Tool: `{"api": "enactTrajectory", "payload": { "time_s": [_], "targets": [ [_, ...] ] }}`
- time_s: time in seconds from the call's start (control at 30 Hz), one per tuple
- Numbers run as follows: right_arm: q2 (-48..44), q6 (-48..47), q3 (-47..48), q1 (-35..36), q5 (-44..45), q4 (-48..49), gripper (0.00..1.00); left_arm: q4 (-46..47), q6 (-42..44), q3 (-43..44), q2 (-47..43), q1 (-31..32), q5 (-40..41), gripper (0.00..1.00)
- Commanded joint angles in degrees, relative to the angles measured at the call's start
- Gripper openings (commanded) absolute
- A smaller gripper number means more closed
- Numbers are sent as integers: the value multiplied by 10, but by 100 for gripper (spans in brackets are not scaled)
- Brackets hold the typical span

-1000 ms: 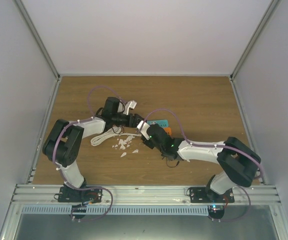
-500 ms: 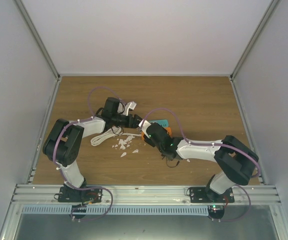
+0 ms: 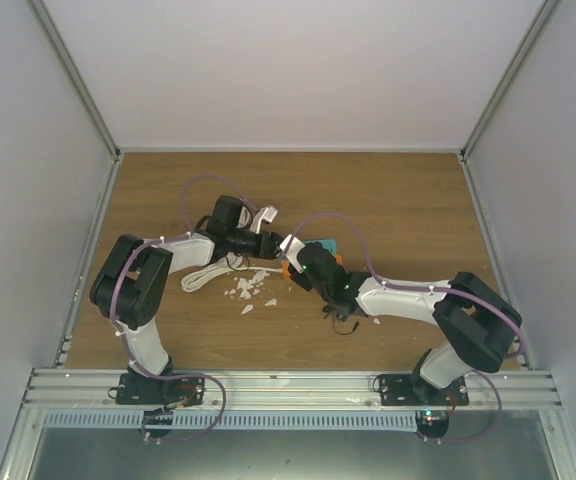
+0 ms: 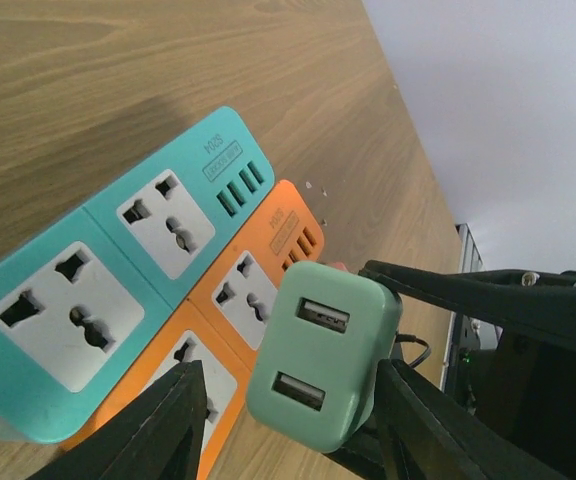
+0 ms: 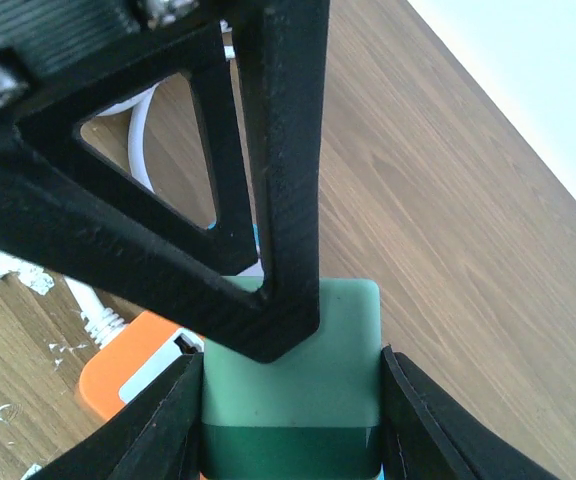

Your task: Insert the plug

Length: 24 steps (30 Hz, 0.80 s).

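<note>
Rail (image 3: 288, 384): at the near edge of the table (image 3: 408, 190), well nearer than the orange power strip (image 4: 253, 285); both arm bases are bolted on it.
Open room: bare wood lies right of and beyond the orange power strip, up to the far wall (image 3: 288, 70); side walls (image 3: 28, 200) close both flanks.
Scraps (image 3: 248, 290): white bits lie near and left of the orange power strip, with a coiled white cable (image 3: 203, 277) just beside them.
Right gripper (image 5: 290, 425): clenched on the green plug (image 4: 318, 355), one finger on each side.
Plug place: over the orange power strip, tilted, its two USB ports facing the left wrist camera; whether the pins touch a socket cannot be told.
Left gripper (image 4: 288, 372): released, jaws part open and closing, left of the orange power strip.
Teal power strip (image 4: 118, 265): lies flush along the orange power strip's far side.
Hidden: from above, the right wrist covers most of the orange power strip; a left finger blocks much of the right wrist view.
Change: a second ago orange showed right of the right wrist; now it shows at its left.
</note>
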<state>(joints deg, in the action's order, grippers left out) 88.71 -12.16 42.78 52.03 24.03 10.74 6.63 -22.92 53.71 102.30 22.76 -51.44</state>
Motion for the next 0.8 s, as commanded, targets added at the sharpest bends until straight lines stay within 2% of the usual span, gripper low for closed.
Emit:
{"api": "enactTrajectory", "payload": {
  "time_s": [0.0, 0.3, 0.43, 0.6, 0.77],
  "targets": [
    [-10, 3, -2, -7, -1, 17, 0, 14, 15, 17, 8, 11, -22, 49],
    [-7, 8, 0, -13, -5, 16, 1, 19, 22, 20, 8, 25, -39, 48],
    [-18, 10, -3, -13, -8, 17, 0, 16, 24, 26, 21, 28, -51, 33],
    [-19, 11, -3, -13, -17, 15, 1, 29, 24, 22, 17, 33, -62, 30],
    [-14, 10, -1, -13, -26, 12, 0, 60, 15, 11, 12, 34, -92, 21]
  ]
}}
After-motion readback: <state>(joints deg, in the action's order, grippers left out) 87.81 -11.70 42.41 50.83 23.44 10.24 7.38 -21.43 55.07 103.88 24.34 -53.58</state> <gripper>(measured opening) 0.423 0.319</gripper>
